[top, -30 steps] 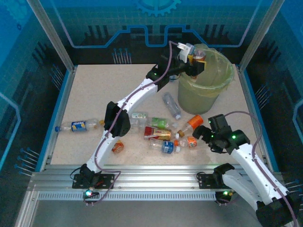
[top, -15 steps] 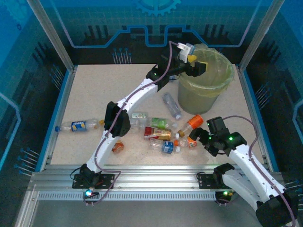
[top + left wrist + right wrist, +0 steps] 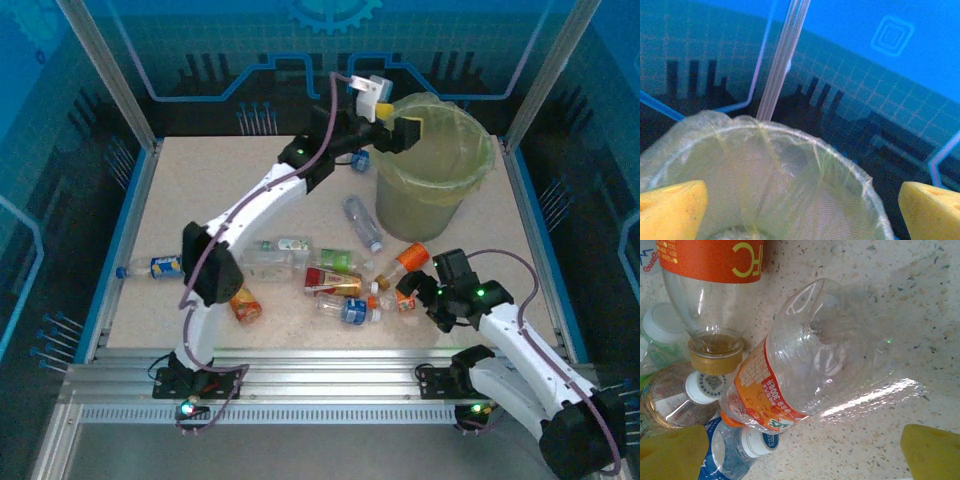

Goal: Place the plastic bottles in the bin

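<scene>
Speckled, sandy stone makes up your table, with a blue edge and silver metal posts around it. Behind the bin, the walls glow blue with dark line patterns.

The bin stands upright on the table. Its yellow-green bag is folded over the rim.

Your left gripper hangs just above the bin's rim, on its left side. Its yellow fingers are spread wide and hold nothing.

Your right gripper is low over the table on the near side of the bin. Its fingers are spread wide too, with nothing pinched. A clear bottle with an orange label lies on its side just in front of them. You cannot tell if it touches them.

Most of the plastic bottles lie in a bunch on the table, near the bin on its near left side. One clear bottle lies just beside the bin's foot. A blue-label bottle lies well apart from the bin, far to its left.
</scene>
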You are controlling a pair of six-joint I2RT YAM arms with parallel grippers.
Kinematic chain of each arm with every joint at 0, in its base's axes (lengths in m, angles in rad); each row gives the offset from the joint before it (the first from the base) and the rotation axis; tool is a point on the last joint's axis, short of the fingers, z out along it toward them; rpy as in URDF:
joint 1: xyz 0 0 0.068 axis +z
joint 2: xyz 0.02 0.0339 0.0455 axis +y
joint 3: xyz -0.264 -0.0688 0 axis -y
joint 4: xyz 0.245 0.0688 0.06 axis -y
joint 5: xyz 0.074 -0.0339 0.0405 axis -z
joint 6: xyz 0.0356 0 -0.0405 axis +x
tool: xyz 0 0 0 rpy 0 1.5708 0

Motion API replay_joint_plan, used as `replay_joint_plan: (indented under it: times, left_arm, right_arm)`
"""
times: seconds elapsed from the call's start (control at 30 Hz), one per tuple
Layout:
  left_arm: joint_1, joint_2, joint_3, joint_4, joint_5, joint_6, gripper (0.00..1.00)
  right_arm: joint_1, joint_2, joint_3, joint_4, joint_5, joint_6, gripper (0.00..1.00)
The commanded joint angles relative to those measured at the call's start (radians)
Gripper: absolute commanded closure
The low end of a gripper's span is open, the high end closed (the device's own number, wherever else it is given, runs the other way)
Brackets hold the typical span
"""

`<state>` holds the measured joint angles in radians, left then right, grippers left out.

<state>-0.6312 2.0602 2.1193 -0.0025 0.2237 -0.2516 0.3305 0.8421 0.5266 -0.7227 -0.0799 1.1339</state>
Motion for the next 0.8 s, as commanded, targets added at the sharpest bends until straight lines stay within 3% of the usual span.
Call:
replay_joint_plan:
  times: [0.0, 0.4, 0.77]
  left_arm:
    - [-0.002, -0.126, -0.126, 0.004, -0.084, 0.024, 0.01]
    - [0.022, -0.44, -0.563, 0.118, -0.215, -0.004, 0.01]
    - [0.057, -0.504, -0.699, 0.166, -0.235, -0.07, 0.01]
  right_arm:
    - [0.0, 0.02, -0.01, 0.046, 0.008, 0.039, 0.0]
    - [0.051, 0.173, 0.006, 0.096, 0.067, 0.076, 0.0]
    - [0.062, 0.302, 0.027, 0.094, 0.164, 0.062, 0.03]
